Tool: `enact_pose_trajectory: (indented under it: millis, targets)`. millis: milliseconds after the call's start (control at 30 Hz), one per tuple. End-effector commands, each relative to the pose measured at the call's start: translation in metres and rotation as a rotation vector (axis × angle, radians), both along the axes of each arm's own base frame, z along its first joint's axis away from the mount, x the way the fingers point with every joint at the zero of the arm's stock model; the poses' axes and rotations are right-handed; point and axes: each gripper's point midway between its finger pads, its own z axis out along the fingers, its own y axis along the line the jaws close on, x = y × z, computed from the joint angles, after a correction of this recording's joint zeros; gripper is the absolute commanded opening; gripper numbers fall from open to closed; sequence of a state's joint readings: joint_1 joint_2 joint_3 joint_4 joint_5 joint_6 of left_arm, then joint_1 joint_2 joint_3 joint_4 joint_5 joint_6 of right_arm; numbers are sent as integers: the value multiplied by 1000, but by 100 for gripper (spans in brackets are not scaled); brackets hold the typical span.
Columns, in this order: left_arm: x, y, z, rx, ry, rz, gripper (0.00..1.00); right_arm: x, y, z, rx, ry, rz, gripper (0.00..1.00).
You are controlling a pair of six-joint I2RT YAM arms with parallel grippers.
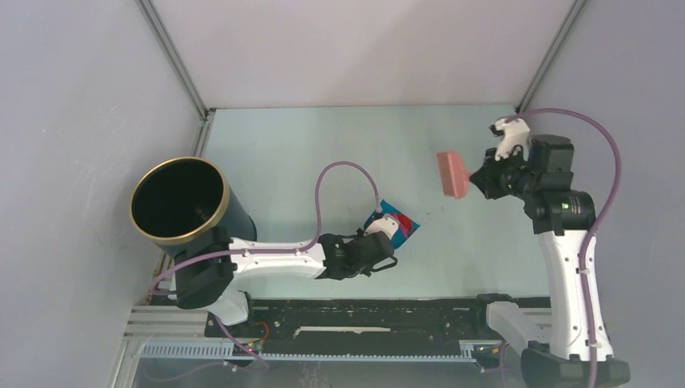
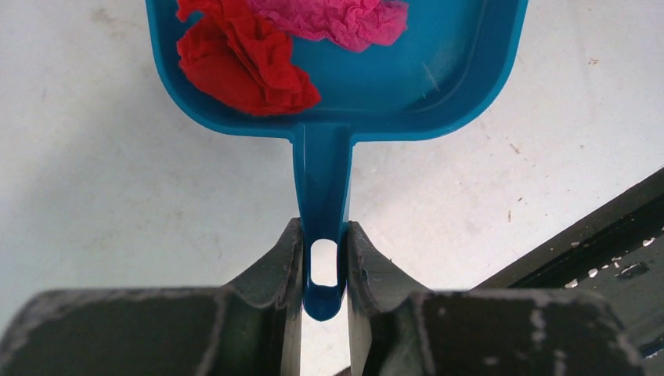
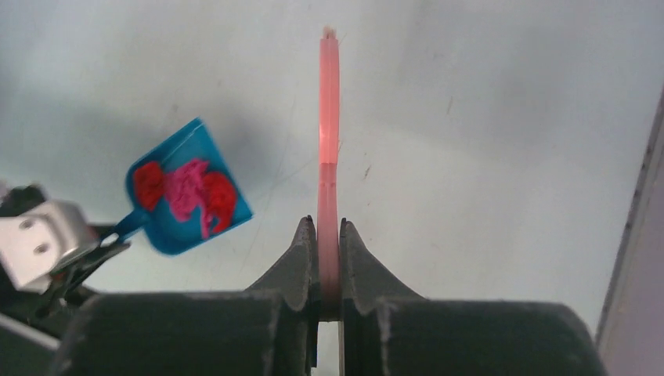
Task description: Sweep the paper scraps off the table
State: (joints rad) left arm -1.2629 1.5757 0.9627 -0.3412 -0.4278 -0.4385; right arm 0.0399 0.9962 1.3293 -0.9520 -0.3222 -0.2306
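While pinching the pan [image 2: 438, 78] by its handle [image 2: 322, 172] in the left gripper [image 2: 323, 258], jaws narrowed hard against the blue stem, holding red and magenta scraps [image 2: 250, 63] heaped inside. Sitting near the middle of the table [image 1: 283, 145], a shade toward 6 o'clock in the overhead view; not showing whether resting on the surface or lifted off it. Squeezing the pink brush [image 3: 330, 117] in the right gripper [image 3: 329, 235], jaws all but shut on it, out toward 3 o'clock, well apart from the pan and seemingly hanging clear of the surface. Showing no loose scraps on the green in any view, so looking like sweeping done or nearly so; not showing any dark blue or black bits either, perhaps lying under the red ones, perhaps out of sight. Seemingly left to do: carrying the load to the black bin [image 1: 239, 220] standing open-mouthed at 9 o'clock and tipping it in. Risking a spill over the pan's open lip if tilting forward on the way.
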Motion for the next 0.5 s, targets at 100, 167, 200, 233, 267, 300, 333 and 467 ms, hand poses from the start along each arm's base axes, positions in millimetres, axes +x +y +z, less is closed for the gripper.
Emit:
enact_pose_trajectory:
  millis: [100, 167, 200, 233, 267, 300, 333, 467]
  targets:
    - [0, 42, 63, -17, -32, 158, 0, 27, 1, -51, 230, 37, -27, 0]
    - [0, 59, 76, -31, -47, 203, 0, 32, 5, -72, 282, 50, -19, 0]
    - [0, 67, 82, -40, -52, 216, 0, 33, 7, -81, 294, 58, -16, 0]
    - [0, 75, 88, -47, -57, 240, 0, 33, 10, -86, 299, 75, -6, 0]
    - [0, 83, 93, -54, -59, 257, 0, 33, 12, -90, 301, 101, 5, 0]
    - [1, 90, 99, -64, -62, 276, 0, 32, 13, -91, 304, 112, 11, 0]
    - [1, 96, 105, -73, -64, 295, 0, 33, 14, -93, 301, 118, 15, 0]
    - [4, 120, 131, -145, -77, 374, 0, 35, 17, -107, 219, 119, 47, 0]
